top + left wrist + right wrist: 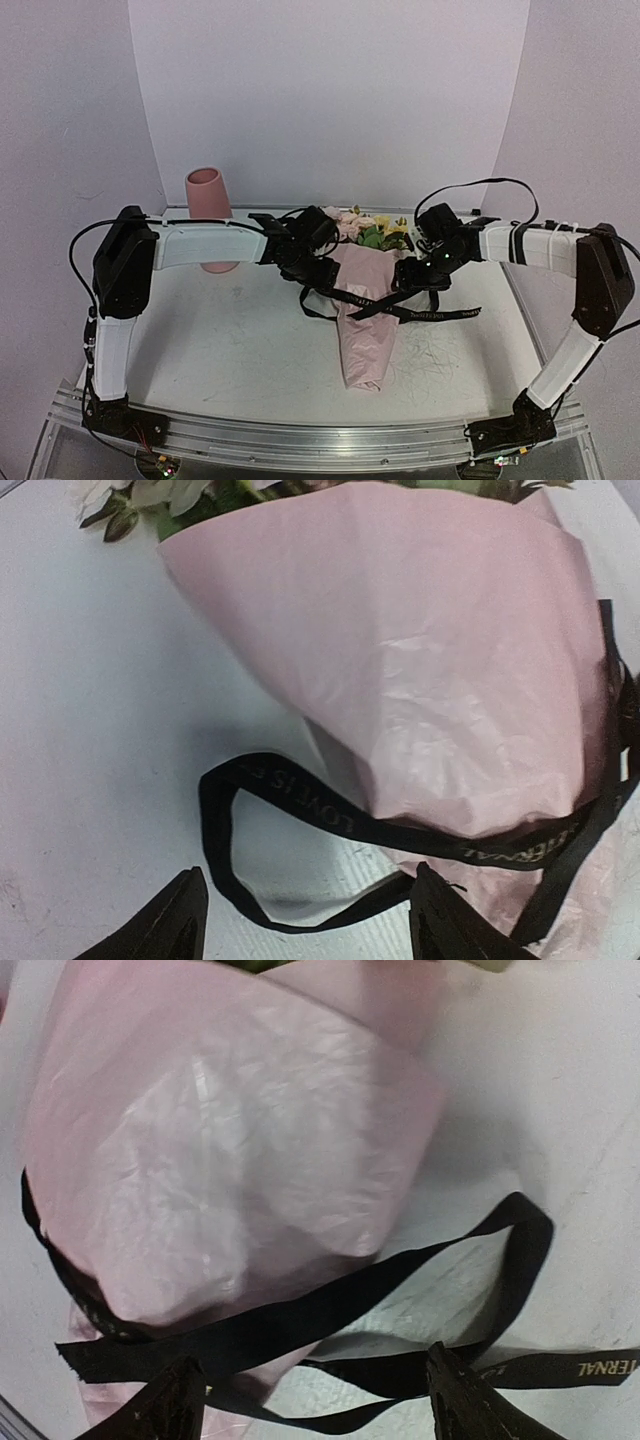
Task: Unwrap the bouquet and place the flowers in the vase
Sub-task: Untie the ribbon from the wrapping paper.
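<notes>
- Left jaws wide apart, gripping nothing; a loop of the black ribbon (290, 785) lies between them on the surface (230, 330).
- Right jaws equally wide, empty; ribbon tails just ahead.
- Bouquet (362, 320) lies between both jaws, paper wrapped, ribbon around it.
- Flowers (365, 228) beyond the jaws, partly hidden.
- Vase (208, 195) upright, well left of left jaws, middle hidden by the arm.

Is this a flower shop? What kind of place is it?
Probably a robot test booth, not a shop: plain white panels surround the table, the left arm and right arm are bolted to a metal rail, with just one bouquet and one vase.
</notes>
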Robot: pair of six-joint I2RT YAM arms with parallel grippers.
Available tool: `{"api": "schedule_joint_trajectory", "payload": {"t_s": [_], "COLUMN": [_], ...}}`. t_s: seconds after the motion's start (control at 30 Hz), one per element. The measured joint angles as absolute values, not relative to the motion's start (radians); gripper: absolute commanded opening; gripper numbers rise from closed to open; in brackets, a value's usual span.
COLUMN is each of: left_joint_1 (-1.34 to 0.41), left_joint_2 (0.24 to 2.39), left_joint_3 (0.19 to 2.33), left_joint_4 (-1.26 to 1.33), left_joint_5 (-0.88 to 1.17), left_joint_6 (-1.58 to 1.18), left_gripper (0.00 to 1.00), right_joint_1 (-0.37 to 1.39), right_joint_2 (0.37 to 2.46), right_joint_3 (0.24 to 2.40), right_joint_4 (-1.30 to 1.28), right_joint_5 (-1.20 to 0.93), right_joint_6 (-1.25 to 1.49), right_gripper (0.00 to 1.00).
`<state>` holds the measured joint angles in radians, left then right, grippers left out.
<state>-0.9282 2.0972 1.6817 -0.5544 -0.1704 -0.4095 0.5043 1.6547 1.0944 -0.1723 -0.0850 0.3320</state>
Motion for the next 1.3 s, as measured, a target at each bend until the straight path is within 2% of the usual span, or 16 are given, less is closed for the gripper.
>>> {"api": "schedule_joint_trajectory", "payload": {"t_s": [0.3,0.5,0.67,0.83,1.0,1.1,1.3], "left_joint_1": [-0.943,-0.943,-0.944,-0.944,-0.945,-0.949,-0.972], "left_joint_2": [2.094,2.094,2.094,2.094,2.095,2.098,2.111], "left_joint_3": [1.682,1.682,1.682,1.682,1.698,1.721,1.762], "left_joint_4": [-0.515,-0.513,-0.513,-0.514,-0.515,-0.513,-0.512], "left_joint_5": [-0.105,-0.098,-0.097,-0.096,-0.075,-0.056,-0.028], "left_joint_6": [-0.383,-0.382,-0.384,-0.384,-0.379,-0.369,-0.349], "left_gripper": [0.7,0.7,0.7,0.7,0.7,0.7,0.7], "right_joint_1": [0.557,0.555,0.555,0.555,0.555,0.555,0.526], "right_joint_2": [1.754,1.773,1.773,1.759,1.712,1.692,1.669], "right_joint_3": [1.109,1.11,1.11,1.11,1.11,1.11,1.11], "right_joint_4": [-0.167,-0.176,-0.179,-0.18,-0.183,-0.183,-0.187], "right_joint_5": [-0.084,-0.061,-0.031,0.02,0.074,0.094,0.127], "right_joint_6": [0.375,0.38,0.377,0.376,0.38,0.386,0.419], "right_gripper": [0.68,0.34,0.28,0.09,0.07,0.0,0.0]}}
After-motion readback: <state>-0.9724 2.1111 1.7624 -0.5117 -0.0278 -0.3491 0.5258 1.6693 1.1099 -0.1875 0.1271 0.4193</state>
